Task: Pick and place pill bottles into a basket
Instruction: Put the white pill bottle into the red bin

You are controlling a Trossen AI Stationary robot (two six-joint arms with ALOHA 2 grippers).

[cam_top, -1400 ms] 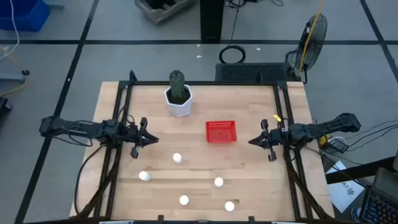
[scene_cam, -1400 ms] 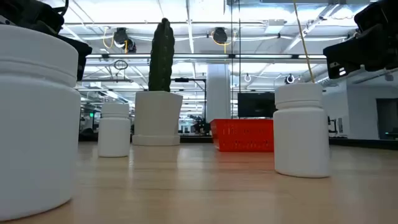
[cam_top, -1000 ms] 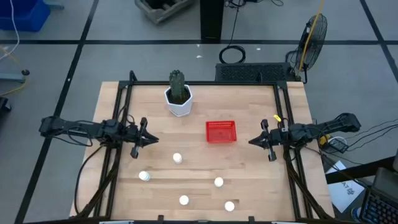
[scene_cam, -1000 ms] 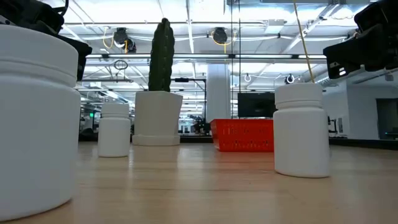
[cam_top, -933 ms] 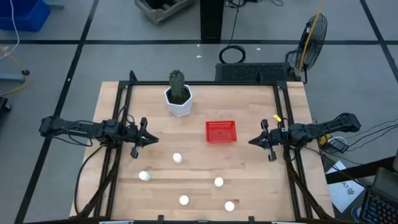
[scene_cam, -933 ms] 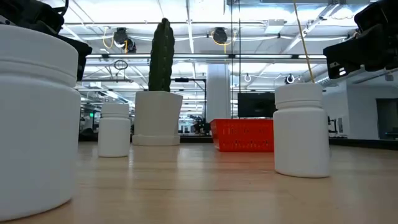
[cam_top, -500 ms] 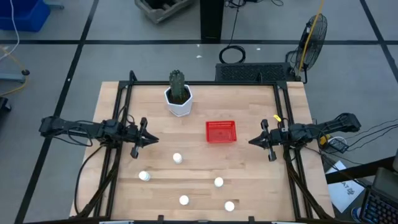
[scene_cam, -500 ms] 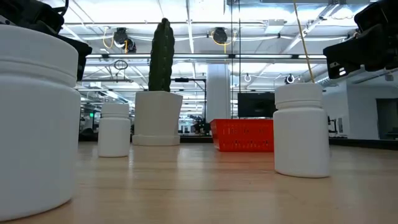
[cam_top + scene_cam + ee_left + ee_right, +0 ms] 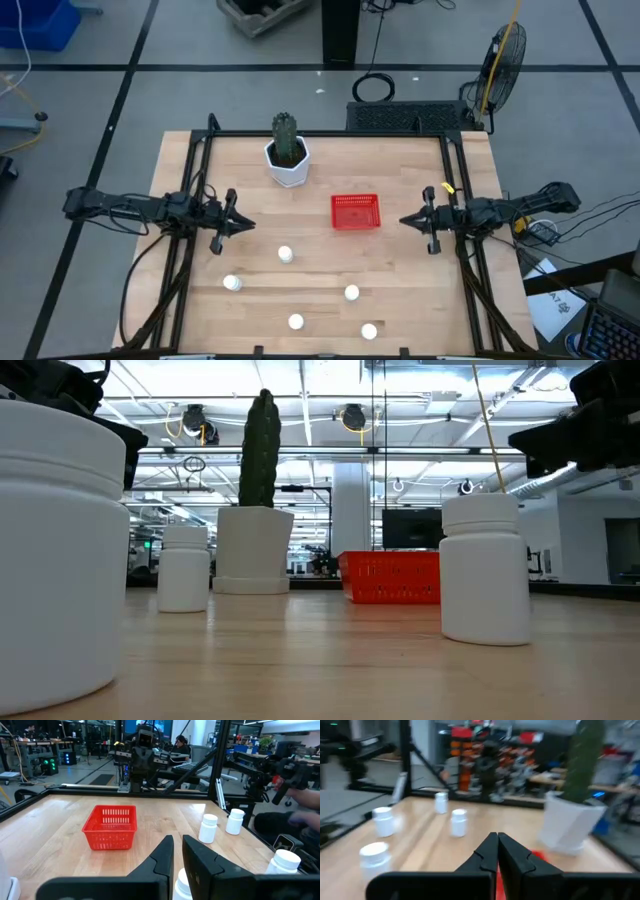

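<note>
From above, my left gripper (image 9: pixel 244 227) and right gripper (image 9: pixel 404 221) hover at the table's (image 9: pixel 400 290) sides, both clenched on nothing. The basket (image 9: pixel 355 212) sits near my right gripper; five bottles (image 9: pixel 286 254) stand scattered on the near half. Low down, a bottle (image 9: pixel 485 569) stands before the basket (image 9: pixel 392 577), another beside the cactus pot (image 9: pixel 253 548). My left wrist sees basket (image 9: pixel 111 826) and bottles (image 9: pixel 208 828) ahead.
</note>
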